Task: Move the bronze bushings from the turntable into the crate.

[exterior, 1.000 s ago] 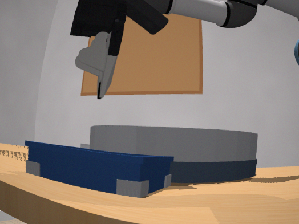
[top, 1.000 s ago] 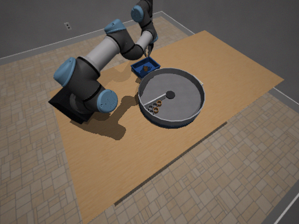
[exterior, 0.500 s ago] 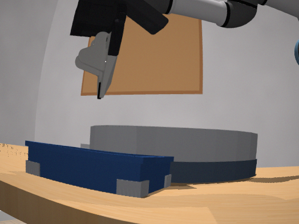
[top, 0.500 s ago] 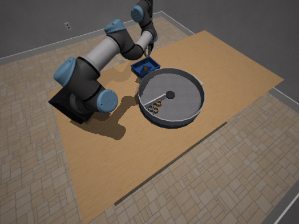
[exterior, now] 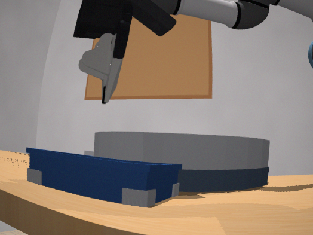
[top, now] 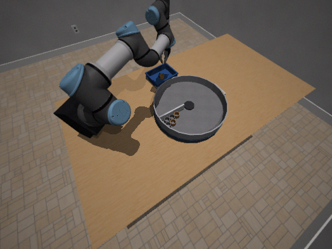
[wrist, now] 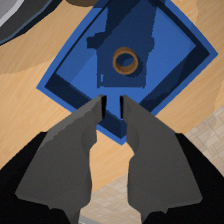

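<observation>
My gripper (top: pixel 163 63) (exterior: pixel 104 101) (wrist: pixel 113 97) is empty, its fingertips a narrow gap apart, high above the blue crate (exterior: pixel 89 175) (wrist: pixel 167 50). One bronze bushing (top: pixel 161 76) (wrist: pixel 115 60) stands upright on the crate floor. On the grey turntable (top: pixel 203 119) (exterior: pixel 179 151), two bronze bushings, one at the back (top: pixel 177 117) and one nearer the front wall (top: pixel 173 124), stand close beside several steel bushings (top: pixel 167 121). This group is near the divider at the turntable's left. The turntable wall hides its inside in the exterior view.
The turntable has a high round wall, a thin pale divider (top: pixel 171 111) and a dark hub (top: pixel 189 105) at its centre. The crate stands close beside the turntable wall. The arm's base (top: pixel 76 119) is at the left of the wooden table (top: pixel 111 185).
</observation>
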Tool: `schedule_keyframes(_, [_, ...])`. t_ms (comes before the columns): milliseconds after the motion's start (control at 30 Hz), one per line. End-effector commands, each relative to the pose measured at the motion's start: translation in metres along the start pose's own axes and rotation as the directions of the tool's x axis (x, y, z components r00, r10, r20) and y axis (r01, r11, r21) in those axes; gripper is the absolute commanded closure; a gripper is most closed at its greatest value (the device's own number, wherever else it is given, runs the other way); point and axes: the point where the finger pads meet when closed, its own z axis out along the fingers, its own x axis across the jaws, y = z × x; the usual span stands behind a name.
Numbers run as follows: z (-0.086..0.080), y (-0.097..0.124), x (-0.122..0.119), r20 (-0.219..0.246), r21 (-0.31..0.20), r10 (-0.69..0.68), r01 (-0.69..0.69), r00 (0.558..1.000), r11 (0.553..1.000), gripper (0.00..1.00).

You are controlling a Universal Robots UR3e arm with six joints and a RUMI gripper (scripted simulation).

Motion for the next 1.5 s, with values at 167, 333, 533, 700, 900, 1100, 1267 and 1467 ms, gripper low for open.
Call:
schedule_keyframes(167, [-0.001,0.0,0.0,0.0,-0.002,0.001,-0.001,1.0,1.0,0.94])
schedule_keyframes(333, [-0.001,0.0,-0.001,0.0,-0.002,0.001,-0.001,1.0,1.0,0.94])
schedule_keyframes(533, [-0.001,-0.001,-0.004,-0.001,-0.002,0.001,-0.001,1.0,1.0,0.94])
schedule_keyframes(700, [-0.001,-0.002,-0.009,-0.005,-0.001,0.001,-0.001,1.0,1.0,0.94])
schedule_keyframes(900, [0.0,-0.005,-0.017,-0.008,0.0,0.002,-0.002,1.0,1.0,0.94])
schedule_keyframes(1100, [0.001,-0.01,-0.032,-0.016,0.002,0.003,-0.003,1.0,1.0,0.94])
schedule_keyframes(1267, [0.002,-0.018,-0.049,-0.024,0.004,0.004,-0.004,1.0,1.0,0.94])
schedule_keyframes(1467, [0.002,-0.026,-0.065,-0.032,0.005,0.005,-0.005,0.999,1.0,0.94])
